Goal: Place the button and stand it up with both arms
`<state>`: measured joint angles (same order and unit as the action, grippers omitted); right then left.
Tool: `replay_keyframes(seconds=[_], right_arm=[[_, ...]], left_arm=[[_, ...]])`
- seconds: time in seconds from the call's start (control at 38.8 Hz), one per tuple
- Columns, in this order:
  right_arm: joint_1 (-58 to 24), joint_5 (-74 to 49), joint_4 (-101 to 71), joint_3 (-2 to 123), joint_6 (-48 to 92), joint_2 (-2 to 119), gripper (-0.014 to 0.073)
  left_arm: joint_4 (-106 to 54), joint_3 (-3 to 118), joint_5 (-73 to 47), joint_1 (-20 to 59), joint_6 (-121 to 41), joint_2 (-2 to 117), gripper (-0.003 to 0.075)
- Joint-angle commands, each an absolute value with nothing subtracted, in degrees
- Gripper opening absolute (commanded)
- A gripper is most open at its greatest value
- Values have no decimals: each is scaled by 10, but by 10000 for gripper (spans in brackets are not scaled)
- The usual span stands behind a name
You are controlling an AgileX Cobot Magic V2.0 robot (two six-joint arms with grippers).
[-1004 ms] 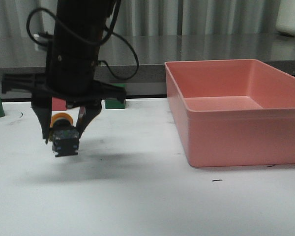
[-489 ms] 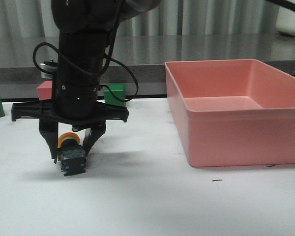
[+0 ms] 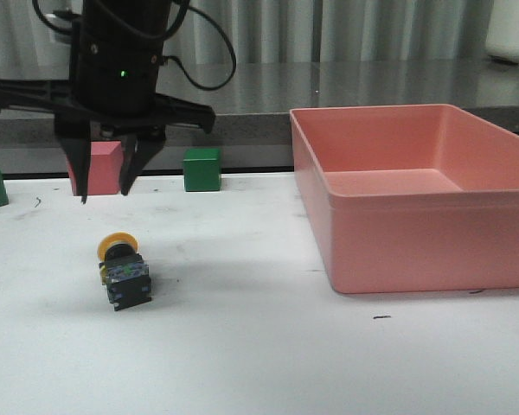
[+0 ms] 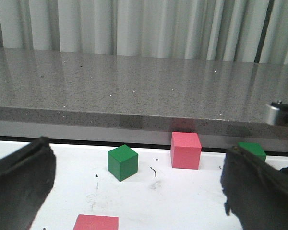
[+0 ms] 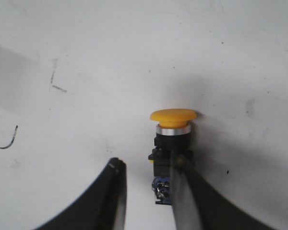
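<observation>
Right arm's fingers [image 3: 102,197] parted, empty, above button [image 3: 123,270] on table [image 3: 268,346]

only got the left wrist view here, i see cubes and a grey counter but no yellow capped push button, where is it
Observer: The yellow-capped push button is on the white table, nearer the robot than the pink cube.
Operator: is it standing up
Observer: No. The right wrist view shows it lying on its side, and the front view shows the cap pointing away from the robot.
Operator: is anything holding it
Observer: No. The right gripper hangs open above it, with its fingers clear of the button.
</observation>
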<state>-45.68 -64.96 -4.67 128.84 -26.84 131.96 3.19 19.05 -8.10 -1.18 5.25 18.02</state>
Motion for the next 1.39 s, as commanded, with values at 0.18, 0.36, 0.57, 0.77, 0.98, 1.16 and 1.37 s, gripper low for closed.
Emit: replay_keyframes(seconds=[0.18,0.36,0.57,0.77,0.98,1.16,1.37], right_arm=[[-456,-666,-36,1309,-244,1238,-67],[-453,-724,-8,1309,-227,1206,-69],[-423,-770,28,1288,-185,1149,-66],[-351,-769,13,1205,-172,1050,-66],[-246,-738,14,1058,-159,945,-66],[-139,-675,14,889,-151,840,-66],[-36,-578,14,703,-125,724,-66]], left_arm=[[32,212,-31,-13,58,189,671],[32,212,-31,-13,58,189,671],[32,212,-31,-13,58,189,671],[32,212,-31,-13,58,189,671],[32,212,-31,-13,58,189,671],[32,212,-31,-13,58,189,671],[32,212,-31,-13,58,189,671]])
